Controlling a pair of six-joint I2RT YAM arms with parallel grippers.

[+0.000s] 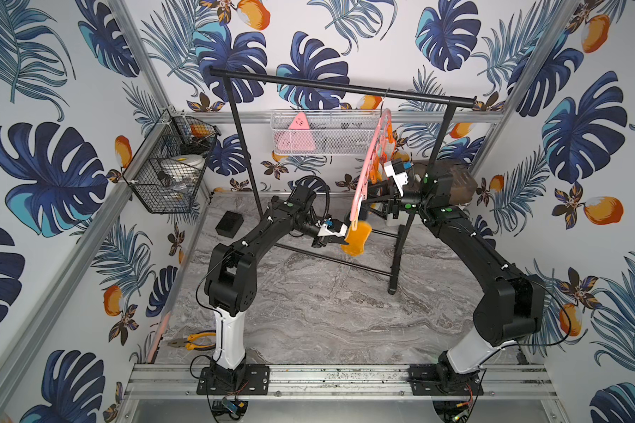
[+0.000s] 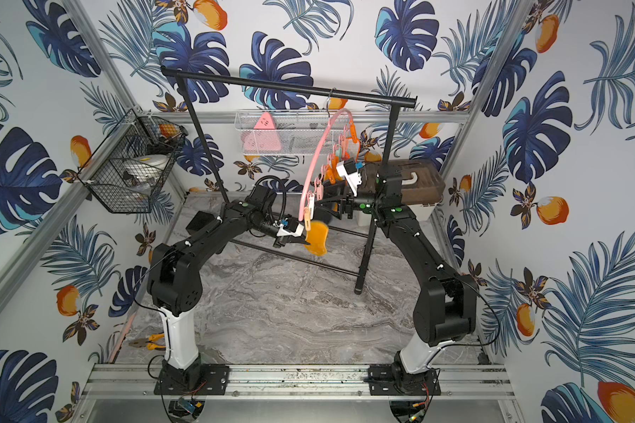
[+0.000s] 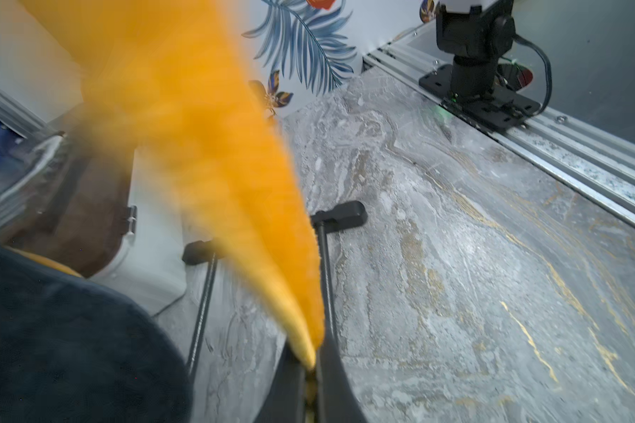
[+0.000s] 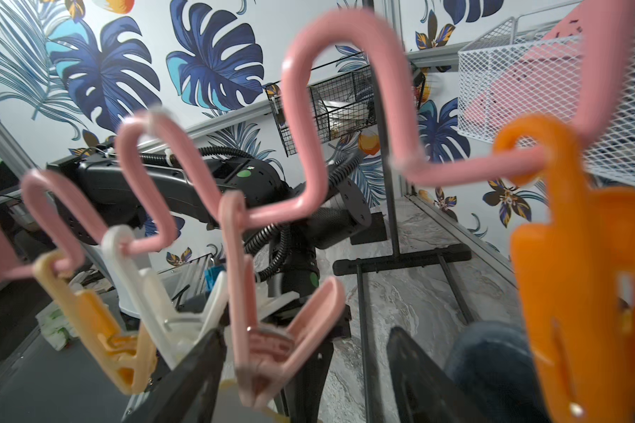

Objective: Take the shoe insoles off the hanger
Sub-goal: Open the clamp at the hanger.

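Our left claw (image 1: 344,241) is pinching the blurry orange insole (image 1: 358,237), just under the end of the pink hanger (image 4: 297,110) on the black rail (image 1: 338,86). Our right claw (image 4: 305,366) is spread, with a pink clip (image 4: 279,340) between its sides. A dark blue insole (image 3: 70,348) is close beside. Pliers (image 1: 191,342) lie on the desk (image 1: 327,311).

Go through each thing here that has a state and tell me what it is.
left gripper, shut on the orange insole.
right gripper, open, fingers either side of a pink clip.
orange insole, pinched, blurred; whether it's clipped is unclear.
hanger, hooked on the black rail, hanging askew.
brown-lidded box, lid shut.
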